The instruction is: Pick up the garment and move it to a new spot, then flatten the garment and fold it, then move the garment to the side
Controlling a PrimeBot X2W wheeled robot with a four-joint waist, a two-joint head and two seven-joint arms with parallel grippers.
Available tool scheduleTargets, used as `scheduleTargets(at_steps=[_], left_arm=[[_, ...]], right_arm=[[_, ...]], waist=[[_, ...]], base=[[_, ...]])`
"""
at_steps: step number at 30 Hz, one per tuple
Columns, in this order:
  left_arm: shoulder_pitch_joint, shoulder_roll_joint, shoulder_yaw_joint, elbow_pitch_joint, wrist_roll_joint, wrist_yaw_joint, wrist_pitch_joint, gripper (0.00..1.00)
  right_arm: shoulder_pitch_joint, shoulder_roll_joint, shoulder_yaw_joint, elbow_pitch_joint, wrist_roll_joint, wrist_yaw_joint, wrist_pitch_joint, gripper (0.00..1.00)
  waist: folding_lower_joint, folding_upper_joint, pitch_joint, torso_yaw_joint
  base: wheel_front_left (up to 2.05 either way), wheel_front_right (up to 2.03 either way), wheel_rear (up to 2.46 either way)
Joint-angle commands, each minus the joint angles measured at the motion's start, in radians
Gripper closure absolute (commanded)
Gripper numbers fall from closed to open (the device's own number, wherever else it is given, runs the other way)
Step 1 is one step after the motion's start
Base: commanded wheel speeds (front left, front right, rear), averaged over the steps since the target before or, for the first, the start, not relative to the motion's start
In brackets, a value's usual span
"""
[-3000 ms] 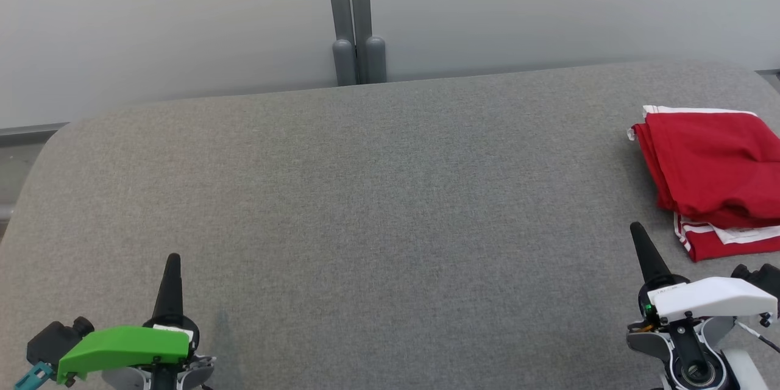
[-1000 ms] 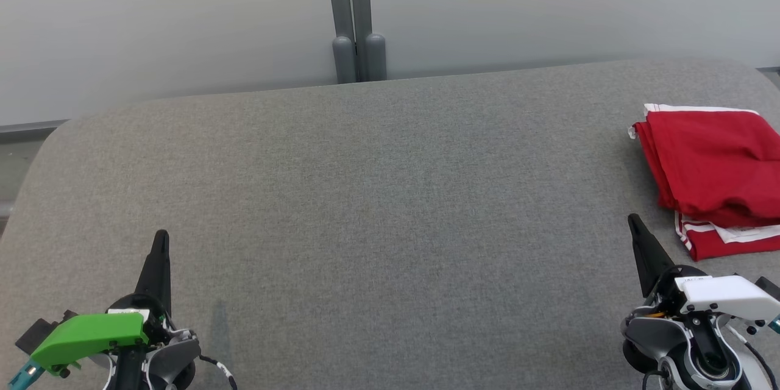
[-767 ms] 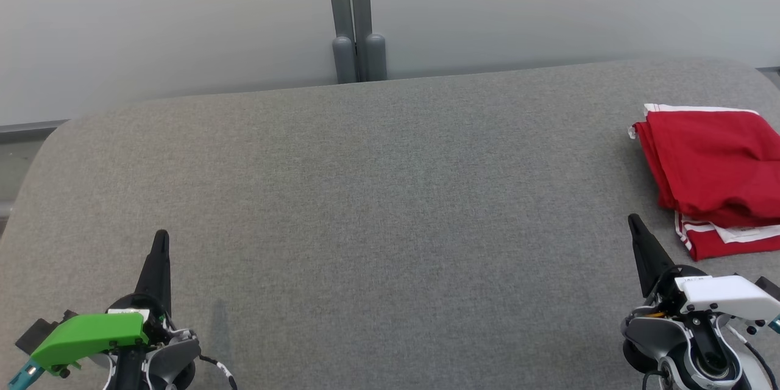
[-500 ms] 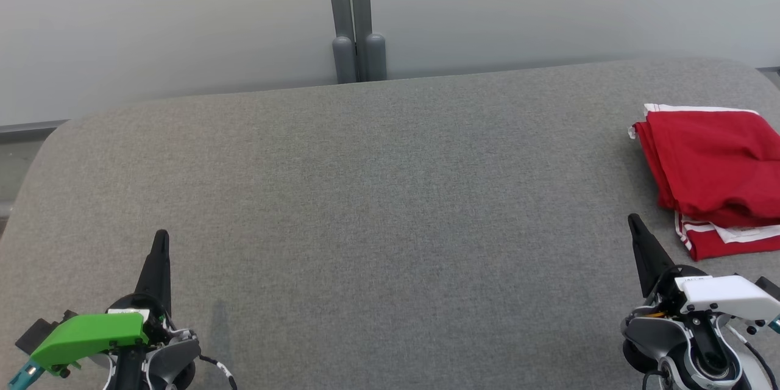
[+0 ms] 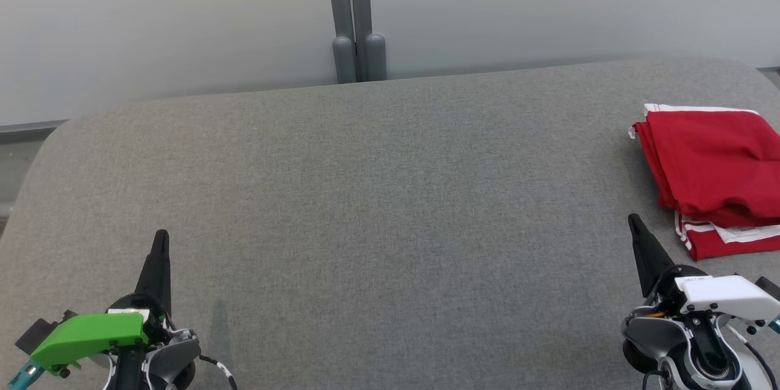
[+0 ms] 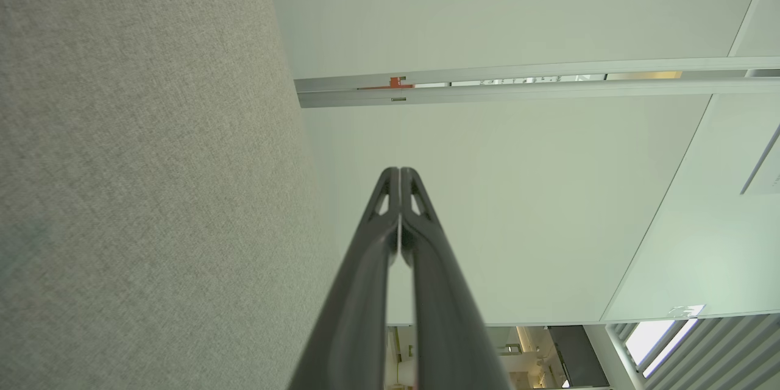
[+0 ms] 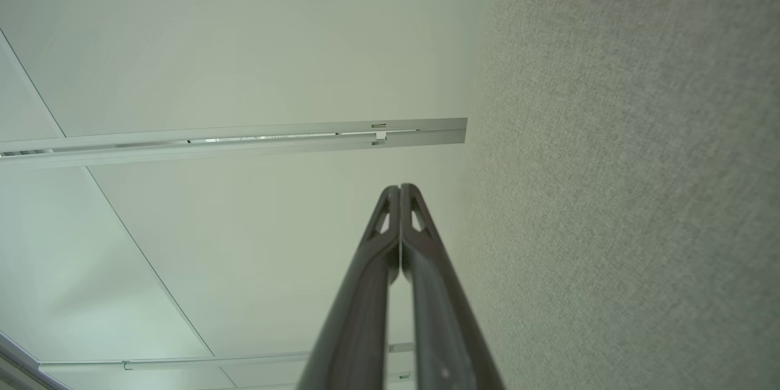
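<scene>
Grey fabric table (image 5: 378, 195) — folded red garment (image 5: 713, 164) with white trim lying at right edge.

Office-like room: pale frosted partition walls (image 5: 548, 6) joined by a grey metal post (image 5: 350, 12), behind a grey felt-covered table (image 5: 390, 195).

A: What's spread across the middle?
B: A grey fabric tabletop (image 5: 390, 207), its far corners rounded at ten and two o'clock.
A: And at twelve?
B: Twin grey posts (image 5: 358, 42), upright against the pale wall (image 5: 152, 24), just behind its far edge
</scene>
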Motion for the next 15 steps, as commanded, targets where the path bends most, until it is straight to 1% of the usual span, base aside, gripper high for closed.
scheduleTargets(at_steps=[1, 15], left_arm=[[-0.01, 0.001, 0.003, -0.002, -0.002, -0.006, 0.004, 1.0], [-0.01, 0.001, 0.003, -0.002, -0.003, -0.006, 0.003, 1.0]], right_arm=[[-0.006, -0.001, -0.002, -0.005, 0.005, 0.001, 0.004, 1.0], [-0.006, -0.001, -0.002, -0.005, 0.005, 0.001, 0.004, 1.0]], waist=[[0.0, 0.0, 0.0, 0.0], [0.0, 0.0, 0.0, 0.0]], base=[[0.0, 0.0, 0.0], [0.0, 0.0, 0.0]])
